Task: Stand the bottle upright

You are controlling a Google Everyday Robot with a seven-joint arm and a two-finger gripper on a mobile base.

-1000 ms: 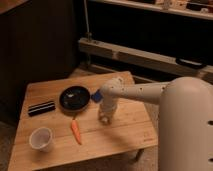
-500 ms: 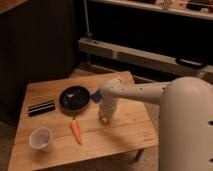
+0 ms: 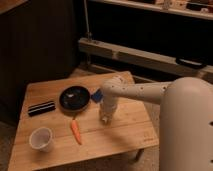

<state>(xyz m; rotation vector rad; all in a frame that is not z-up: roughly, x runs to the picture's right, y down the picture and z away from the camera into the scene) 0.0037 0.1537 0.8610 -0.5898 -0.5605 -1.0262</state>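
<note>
The white arm reaches in from three o'clock, runs level across the wooden table, then bends at the wrist and points straight down. The gripper hangs at the table's middle, right down at the surface. Clenched or released? Cannot tell from here, the wrist housing covers it.

The bottle shows only as a pale, glassy patch at the gripper's lower end, on the wood, and whether it stands or leans cannot be made out.

From the gripper, the orange carrot lies near at eight o'clock, and the white cup sits farther out the same way, well apart. The black plate is at ten o'clock, a small blue item is at eleven, just beside the plate's rim, and a black bar lies at nine near the table's edge.

Against half a second back, almost nothing has changed: the arm holds the same bent pose, the gripper sits at the same spot, and the carrot, cup and plate have not moved.
</note>
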